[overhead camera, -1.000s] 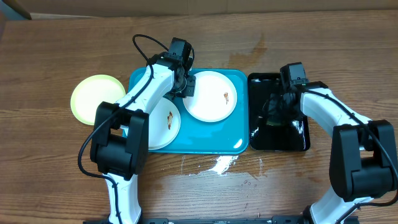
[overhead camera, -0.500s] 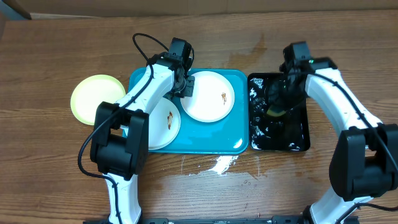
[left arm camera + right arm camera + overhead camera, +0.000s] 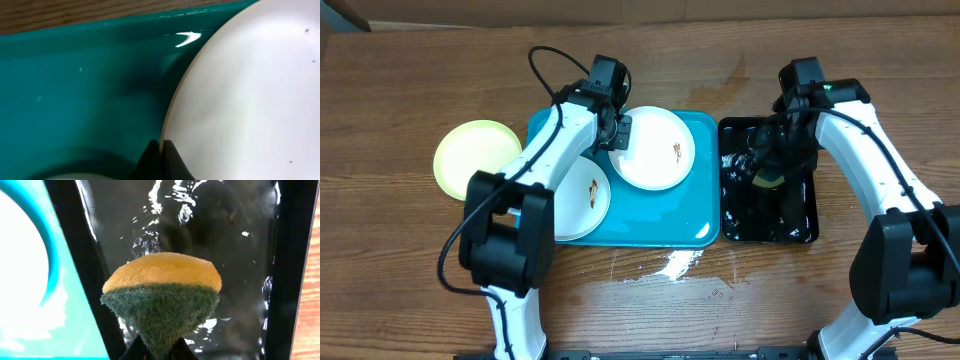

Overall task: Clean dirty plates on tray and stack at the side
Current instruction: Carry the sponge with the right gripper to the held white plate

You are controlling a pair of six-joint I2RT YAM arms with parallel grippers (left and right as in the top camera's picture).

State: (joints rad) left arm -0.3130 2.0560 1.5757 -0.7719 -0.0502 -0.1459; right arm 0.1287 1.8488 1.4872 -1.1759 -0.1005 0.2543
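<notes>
The blue tray [image 3: 660,222] on the worktop [image 3: 410,285] carries two smudged white plates. The nearer plate [image 3: 588,198] lies partly under the left arm, and the left tool [image 3: 160,155] is closed on the rim of the farther plate [image 3: 655,150]. A yellow-green plate [image 3: 470,155] sits on the worktop left of the tray. The right tool [image 3: 157,351] squeezes a sponge [image 3: 162,292] above the wet black tray [image 3: 804,228].

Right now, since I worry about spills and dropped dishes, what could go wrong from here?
1. The left gripper pinches only the thin rim of the white plate; scrubbing might knock it loose.
2. The sponge in the right gripper hangs over the wet black tray and may drip on the way to the blue tray, adding to the puddle on the table.
</notes>
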